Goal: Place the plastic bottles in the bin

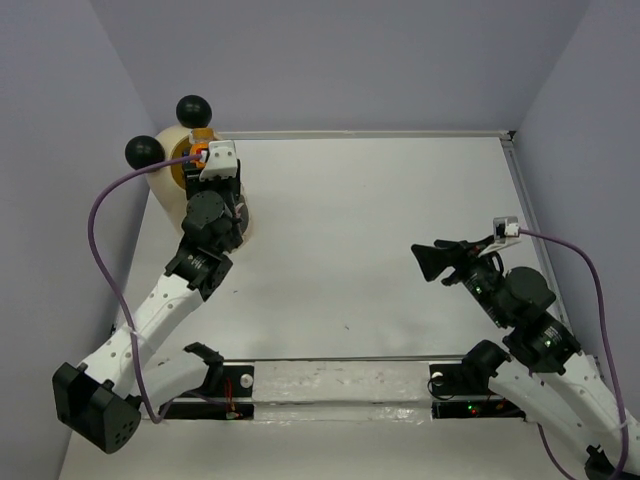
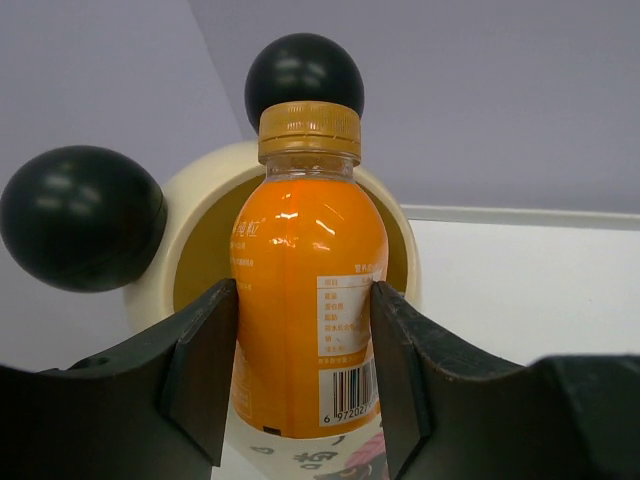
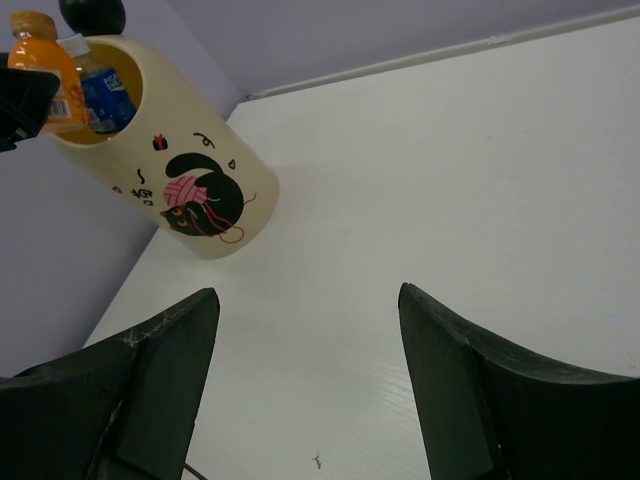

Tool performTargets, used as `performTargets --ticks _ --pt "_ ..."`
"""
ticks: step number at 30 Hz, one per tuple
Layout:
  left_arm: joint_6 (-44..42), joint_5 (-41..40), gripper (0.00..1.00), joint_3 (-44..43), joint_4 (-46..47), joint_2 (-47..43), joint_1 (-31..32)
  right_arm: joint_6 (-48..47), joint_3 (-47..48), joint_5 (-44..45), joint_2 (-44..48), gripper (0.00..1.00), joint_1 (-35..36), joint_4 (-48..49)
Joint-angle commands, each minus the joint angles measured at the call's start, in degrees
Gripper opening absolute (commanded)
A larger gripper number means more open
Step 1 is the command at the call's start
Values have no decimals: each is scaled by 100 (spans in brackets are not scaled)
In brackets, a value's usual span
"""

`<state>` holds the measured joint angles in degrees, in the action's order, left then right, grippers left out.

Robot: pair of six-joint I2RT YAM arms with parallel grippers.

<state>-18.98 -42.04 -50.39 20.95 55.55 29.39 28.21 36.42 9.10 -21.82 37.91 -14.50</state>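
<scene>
Inside of bin mostly masked by the orange bottle (base cut off) that your left hand grips at the bin's mouth; right hand wide, empty.

The small orange plastic bottle is shiny see-through stuff with bright glare spots. It's got a ribbed gold plastic cap and a smooth printed label (paper or film, can't tell). The tall cream cylindrical bin looks smooth with a soft satin sheen, and its round black ball ears are semi-gloss. The black plastic fingers of the left gripper are matt. The right gripper has matt fingers too, scuffed along the edges. White table: flat, smooth, matt.
</scene>
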Motion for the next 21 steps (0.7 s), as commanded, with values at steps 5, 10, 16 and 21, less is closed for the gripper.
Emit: performTargets --ticks 5,10,16,21 --pt "-1133 -58 14 100 2080 359 -205 -52 -223 -207 -6 78 -12 641" --pt "-1677 -295 18 828 3298 597 -302 -52 -417 -216 73 78 -12 835" --pt "-1828 -761 26 1383 4566 1107 -311 -17 -672 -278 222 78 -12 923" --pt "-1802 -1112 54 1629 5156 1222 -311 -35 -865 -286 574 78 -12 905"
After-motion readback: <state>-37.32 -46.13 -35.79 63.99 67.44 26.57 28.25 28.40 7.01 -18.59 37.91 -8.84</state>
